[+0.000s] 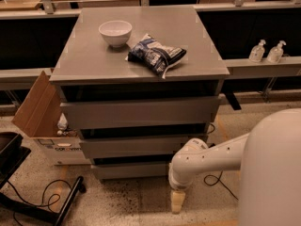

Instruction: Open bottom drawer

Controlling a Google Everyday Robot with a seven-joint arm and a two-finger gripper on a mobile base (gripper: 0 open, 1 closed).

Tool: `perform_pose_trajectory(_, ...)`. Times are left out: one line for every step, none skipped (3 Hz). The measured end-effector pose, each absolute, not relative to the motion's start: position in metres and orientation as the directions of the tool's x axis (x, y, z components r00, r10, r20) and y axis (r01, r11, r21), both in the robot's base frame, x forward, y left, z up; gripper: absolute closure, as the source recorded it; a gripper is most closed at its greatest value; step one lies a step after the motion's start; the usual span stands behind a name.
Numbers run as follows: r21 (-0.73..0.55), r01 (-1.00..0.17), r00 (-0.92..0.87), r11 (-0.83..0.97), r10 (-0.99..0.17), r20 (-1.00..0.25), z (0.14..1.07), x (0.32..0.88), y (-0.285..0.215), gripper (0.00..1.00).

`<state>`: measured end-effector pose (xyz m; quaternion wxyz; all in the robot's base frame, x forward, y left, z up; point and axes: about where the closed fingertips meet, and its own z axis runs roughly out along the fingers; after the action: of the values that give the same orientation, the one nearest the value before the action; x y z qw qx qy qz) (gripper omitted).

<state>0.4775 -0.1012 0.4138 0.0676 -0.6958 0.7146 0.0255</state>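
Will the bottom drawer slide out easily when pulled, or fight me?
Probably awkward to grip: the bottom drawer has a flat front with no handle. It likely slides straight, not tips, being set in the cabinet. The claw hangs near the floor in front of it.

Slim grey bottom drawer (pixel 131 170) looks shut; tool (pixel 177 203) hangs low before its right end.

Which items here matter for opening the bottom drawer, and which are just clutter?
Job: slim matte grey bottom drawer, lowest of three; beige gripper, pointing down near the floor by that drawer's right end.

Lying about: white round bowl and blue-and-white snack bag on the grey cabinet top; brown cardboard box at left; two clear pump bottles on the right ledge.
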Motion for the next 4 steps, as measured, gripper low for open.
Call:
perform_pose_trajectory(-0.006,-1.0,-0.018,0.018,-0.996,-0.091,0.36,0.485,-0.105,0.0)
perform_pose_trajectory(0.022,-1.0,-0.022,0.02,-0.998,-0.065,0.323,0.491,-0.117,0.0)
perform_pose_trajectory(0.004,-1.0,-0.016,0.016,-0.999,-0.045,0.288,0.52,-0.142,0.0)
perform_pose_trajectory(-0.067,-0.998,0.018,-0.014,-0.997,-0.073,0.26,0.576,-0.15,0.0)
